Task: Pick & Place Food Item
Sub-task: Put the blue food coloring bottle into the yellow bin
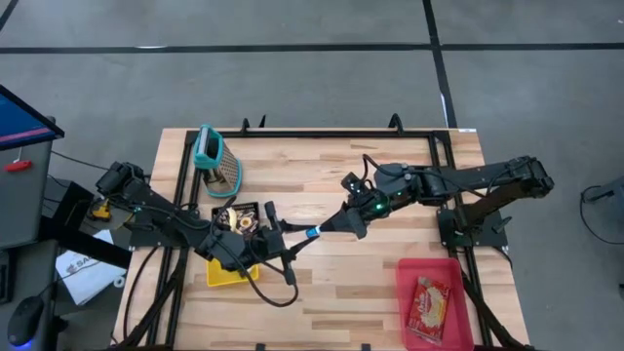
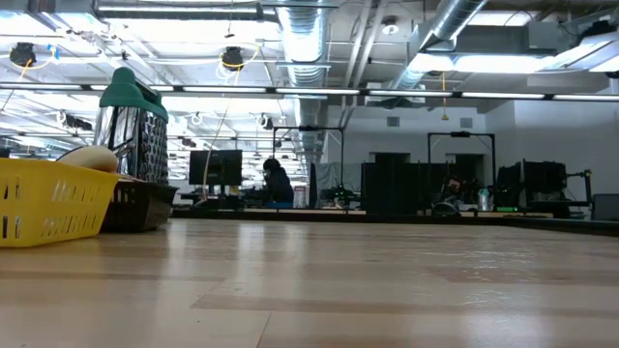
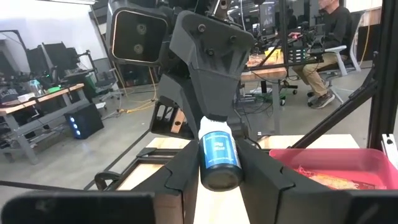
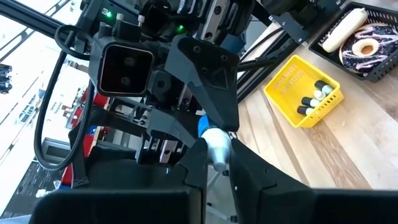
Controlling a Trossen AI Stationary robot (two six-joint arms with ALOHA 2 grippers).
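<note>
A small blue bottle (image 3: 220,149) with a dark cap at one end and a silvery-white end (image 4: 216,144) hangs level in mid-air over the table's middle (image 1: 312,233). My left gripper (image 1: 293,241) comes at it from the left and my right gripper (image 1: 332,225) from the right, and both are shut on it. The two grippers face each other nose to nose. Neither shows in the low view. My left gripper pinches the bottle's dark-capped end (image 3: 219,177) between its two fingers, one on each side, and comes level from the table's left, along the bottle. The bottle is clear of the table. My right gripper pinches the bottle's silvery-white end (image 4: 217,155) between its two fingers, reaching from the table's right and slanting slightly down, along the bottle. The bottle stays level between the two grippers.
A yellow basket (image 1: 226,273) with small bottles and a black tray (image 1: 240,216) with a donut sit under my left arm. A metal grater (image 1: 217,162) stands at the far left. A red bin (image 1: 435,302) with a snack packet sits at the near right.
</note>
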